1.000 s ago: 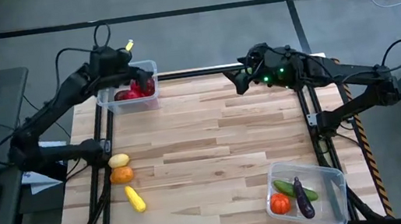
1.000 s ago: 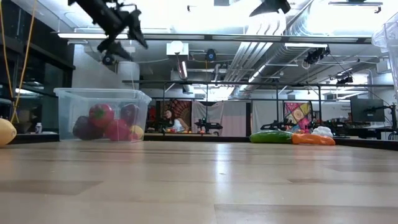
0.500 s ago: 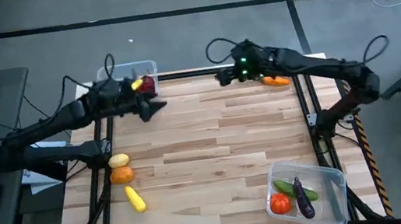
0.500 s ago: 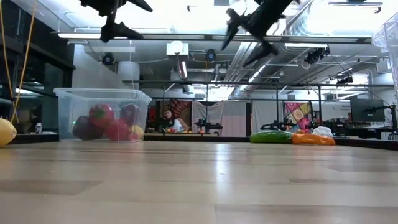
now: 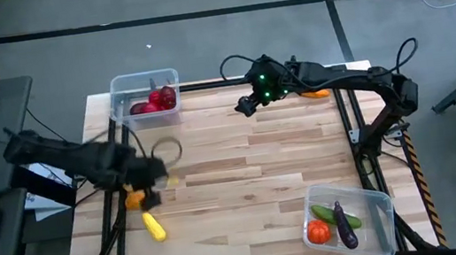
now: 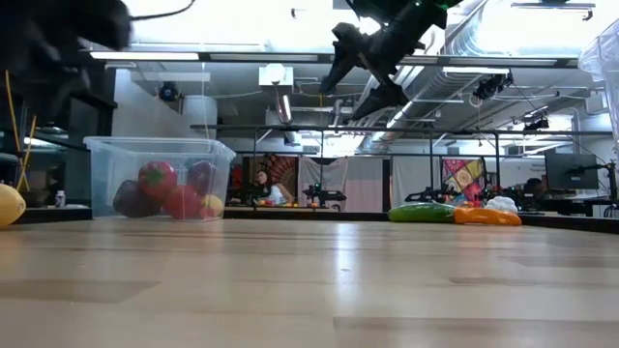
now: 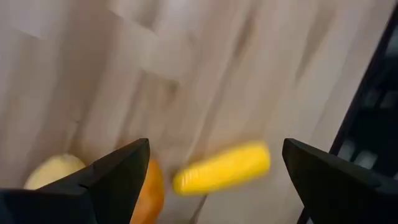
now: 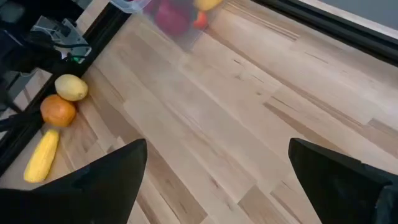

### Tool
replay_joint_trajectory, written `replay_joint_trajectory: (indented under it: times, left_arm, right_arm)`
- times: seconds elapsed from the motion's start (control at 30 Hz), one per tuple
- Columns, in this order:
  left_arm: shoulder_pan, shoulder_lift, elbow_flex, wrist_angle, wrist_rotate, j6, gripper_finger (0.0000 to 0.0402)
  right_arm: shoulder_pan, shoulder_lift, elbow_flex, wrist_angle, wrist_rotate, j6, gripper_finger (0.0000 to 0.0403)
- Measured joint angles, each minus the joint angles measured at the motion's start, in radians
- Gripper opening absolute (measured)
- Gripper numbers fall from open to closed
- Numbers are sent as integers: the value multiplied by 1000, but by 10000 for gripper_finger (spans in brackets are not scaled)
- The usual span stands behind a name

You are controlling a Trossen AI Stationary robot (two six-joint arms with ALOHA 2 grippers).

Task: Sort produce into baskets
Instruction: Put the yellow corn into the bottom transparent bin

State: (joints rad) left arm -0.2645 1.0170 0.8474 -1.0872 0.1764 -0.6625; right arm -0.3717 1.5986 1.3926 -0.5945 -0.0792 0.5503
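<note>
Yellow piece (likely target): the corn-like yellow piece lay at the lower left of the high view, just below the orange and the lemon; you could see all three in a row near the table's left rail in the right wrist view.
Direction from end effector: in the high view the left gripper sat just above this cluster, so the yellow piece lay toward the frame's bottom from it, slightly left.
Long axis: the yellow piece ran diagonally, upper left to lower right in the high view; in the left wrist view it lay crosswise between the two fingers.
Nearer arm: the left, clearly; the right gripper hung at upper centre, well apart from the cluster.
Left gripper state: released, jaws spread wide, nothing between them.
Right gripper state: released likewise, empty, over bare wood.
Appearance of the pieces: smooth, toy-like; orange round, lemon pale and oval, yellow piece elongated with blunt ends.
Far basket: clear tub at upper left, holding red pieces.
Near basket: clear tub at lower right, holding green, red and purple pieces.
Your judgement: you would have closed the jaws across the short width, not along its length.
</note>
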Motion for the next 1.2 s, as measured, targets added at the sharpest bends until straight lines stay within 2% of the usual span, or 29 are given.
replay_joint_trajectory:
  times: [0.27,0.47,0.57,0.77,1.07,1.2]
  left_arm:
    - [-386,143,0,-4,-44,4,356]
    - [-549,298,0,46,-198,109,356]
    - [-573,379,0,60,-242,142,356]
    - [-591,495,0,103,-215,86,356]
    - [-601,549,0,242,-231,71,355]
    - [-583,562,0,265,-232,59,328]
  right_arm:
    - [-1,0,0,-49,0,-9,383]
    - [-1,0,0,-63,23,-13,383]
    - [-1,0,0,-63,26,-13,383]
    - [-1,0,0,-63,26,-10,383]
    - [-1,0,0,-72,26,-9,383]
    - [-1,-15,0,-78,7,-33,383]
